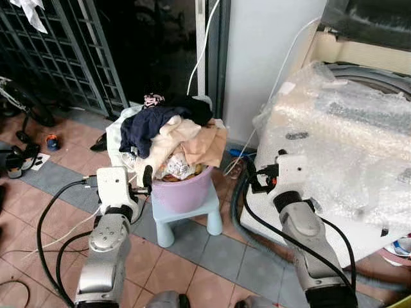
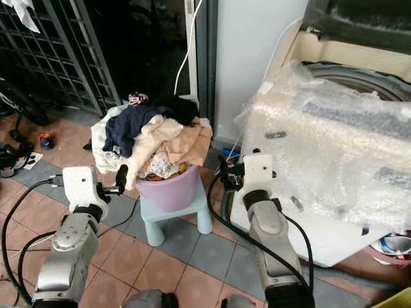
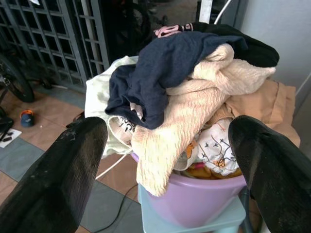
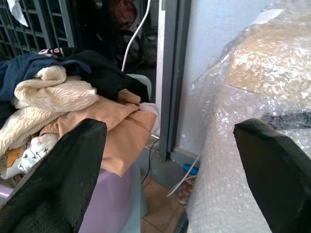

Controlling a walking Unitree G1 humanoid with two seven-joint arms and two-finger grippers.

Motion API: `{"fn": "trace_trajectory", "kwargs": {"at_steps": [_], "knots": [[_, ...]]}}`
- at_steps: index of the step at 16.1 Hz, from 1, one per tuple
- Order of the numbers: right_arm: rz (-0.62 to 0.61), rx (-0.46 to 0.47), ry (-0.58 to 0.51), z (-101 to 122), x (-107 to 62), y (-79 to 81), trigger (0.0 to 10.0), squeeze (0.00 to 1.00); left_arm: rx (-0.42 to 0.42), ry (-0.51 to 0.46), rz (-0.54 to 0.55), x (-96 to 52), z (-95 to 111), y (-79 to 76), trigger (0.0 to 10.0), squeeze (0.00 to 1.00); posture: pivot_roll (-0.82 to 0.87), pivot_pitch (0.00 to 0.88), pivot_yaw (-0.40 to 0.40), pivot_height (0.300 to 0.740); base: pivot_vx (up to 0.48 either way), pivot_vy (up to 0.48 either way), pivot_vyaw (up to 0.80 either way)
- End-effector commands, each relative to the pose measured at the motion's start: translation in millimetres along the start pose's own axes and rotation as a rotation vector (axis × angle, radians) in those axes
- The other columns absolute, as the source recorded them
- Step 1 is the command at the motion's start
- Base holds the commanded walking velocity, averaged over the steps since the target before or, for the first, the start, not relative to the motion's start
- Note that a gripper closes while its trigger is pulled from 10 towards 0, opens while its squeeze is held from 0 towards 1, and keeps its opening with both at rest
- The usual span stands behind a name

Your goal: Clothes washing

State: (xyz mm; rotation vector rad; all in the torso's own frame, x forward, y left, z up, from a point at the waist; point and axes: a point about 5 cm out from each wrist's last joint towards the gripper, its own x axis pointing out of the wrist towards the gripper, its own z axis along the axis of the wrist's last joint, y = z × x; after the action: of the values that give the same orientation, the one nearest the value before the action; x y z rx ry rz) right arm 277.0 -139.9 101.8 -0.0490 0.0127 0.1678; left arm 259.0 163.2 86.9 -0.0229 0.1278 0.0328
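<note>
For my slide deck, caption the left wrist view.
Open left gripper faces a lilac plastic bucket heaped with navy, cream and tan clothes.

Head stereo pair: you look forward and down from above both arms, the laundry tub (image 1: 183, 189) at mid-distance, the wrapped washer (image 1: 340, 147) to your right. Left wrist camera sits close to the clothes pile (image 3: 184, 92), facing it between its spread fingers (image 3: 53, 174). Right wrist camera faces the gap between pile and washer; both wrist views share the pile.
</note>
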Motion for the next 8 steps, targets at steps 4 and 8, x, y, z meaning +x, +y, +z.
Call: {"fn": "trace_trajectory", "kwargs": {"at_steps": [4, 8], "knots": [[0.052, 0.016, 0.000, 1.8, 3.1, 5.2, 10.0, 0.00, -0.034, 0.014, -0.006, 0.5, 1.2, 1.9, 10.0, 0.00, -0.02, 0.031, 0.046, 0.740, 0.000, 0.000, 0.80], [0.085, 0.016, -0.004, 3.3, 5.8, 9.0, 10.0, 0.00, -0.015, 0.018, -0.005, 1.8, 1.9, 1.3, 10.0, 0.00, -0.02, 0.029, 0.047, 0.740, 0.000, 0.000, 0.80]]}}
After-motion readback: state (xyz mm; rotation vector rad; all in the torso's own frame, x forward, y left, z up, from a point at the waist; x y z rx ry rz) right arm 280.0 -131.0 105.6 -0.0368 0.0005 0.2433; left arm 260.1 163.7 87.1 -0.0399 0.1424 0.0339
